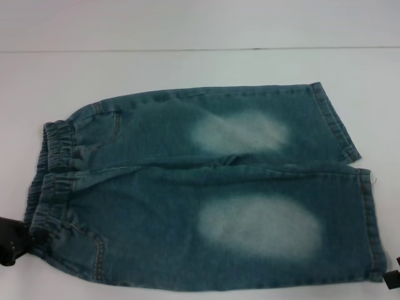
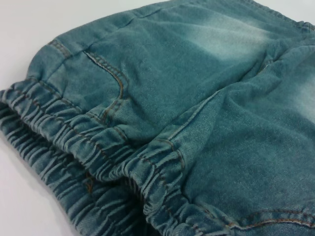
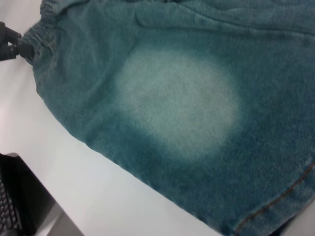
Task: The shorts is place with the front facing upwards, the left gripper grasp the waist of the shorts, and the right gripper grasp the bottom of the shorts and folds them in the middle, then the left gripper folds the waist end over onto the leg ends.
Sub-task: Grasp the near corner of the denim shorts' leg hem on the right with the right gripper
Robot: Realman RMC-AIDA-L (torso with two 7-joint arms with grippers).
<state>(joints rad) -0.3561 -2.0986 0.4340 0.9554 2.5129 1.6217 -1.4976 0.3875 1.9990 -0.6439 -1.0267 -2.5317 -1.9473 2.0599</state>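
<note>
The blue-green denim shorts (image 1: 187,187) lie flat on the white table, front up, with two pale faded patches showing. The ruched waist (image 1: 53,162) is at the left. The bottom of the shorts (image 1: 369,219), two flat stitched hems, is at the right. My left gripper (image 1: 15,240) sits at the near corner of the waist. In the right wrist view, the left gripper (image 3: 22,46) pinches the band's edge. The lower left of the left wrist view is crossed by the gathered waist (image 2: 98,162). My right gripper (image 1: 392,279) shows only as a dark tip beside the near leg hem (image 3: 275,206).
The white table (image 1: 200,69) runs on behind the shorts to a back edge against a pale wall. In the right wrist view, the table's near edge drops off to a dark keyboard (image 3: 7,211) below.
</note>
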